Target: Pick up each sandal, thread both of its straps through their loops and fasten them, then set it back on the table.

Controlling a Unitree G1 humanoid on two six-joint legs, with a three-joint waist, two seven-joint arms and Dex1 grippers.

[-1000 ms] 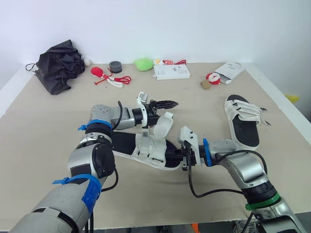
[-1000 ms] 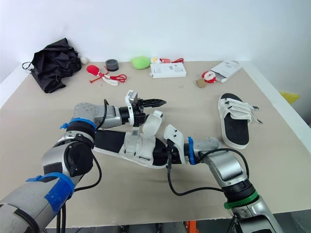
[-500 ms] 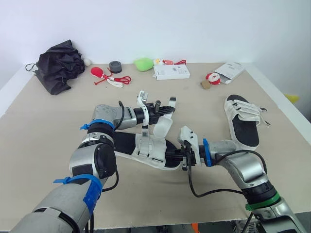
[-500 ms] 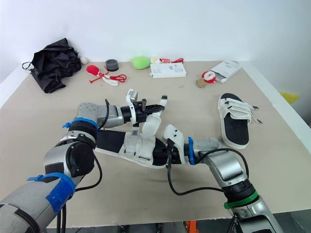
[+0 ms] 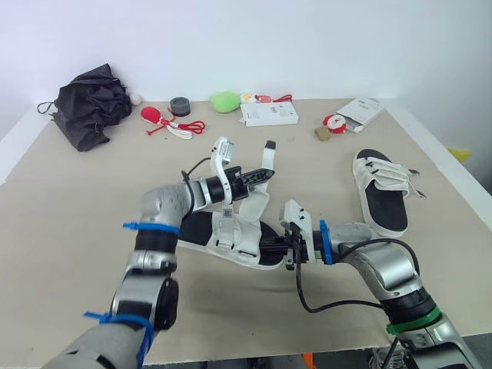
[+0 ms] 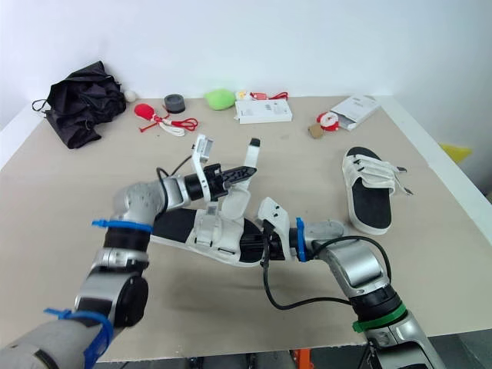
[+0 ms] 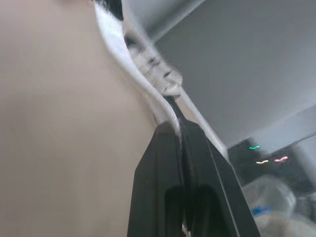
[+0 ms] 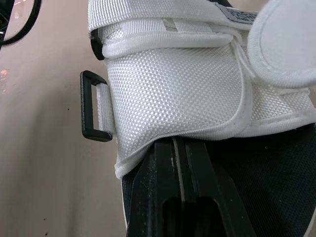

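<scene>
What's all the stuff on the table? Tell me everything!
Sandals: 2, white and black, one mid-table, one right
Bundle: 1, black, far left
Ball: 1, white, by bundle
Toy: 1, red with white cord, back left
Tape roll: 1, grey, back
Blob: 1, green, back
Box: 1, white, back middle
Packet: 1, white, back right
Block: 1, brown, by packet
Table: 1, beige, under everything
Left tool: 1, black, shut on an upright strap
Right tool: 1, black, shut on mid-table sandal

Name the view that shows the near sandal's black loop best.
The right wrist view: the black loop sits close and whole, with a short white strap through it. The eye views give the sandal whole, its loop too small to tell. The left wrist view gives a strap instead.
</scene>
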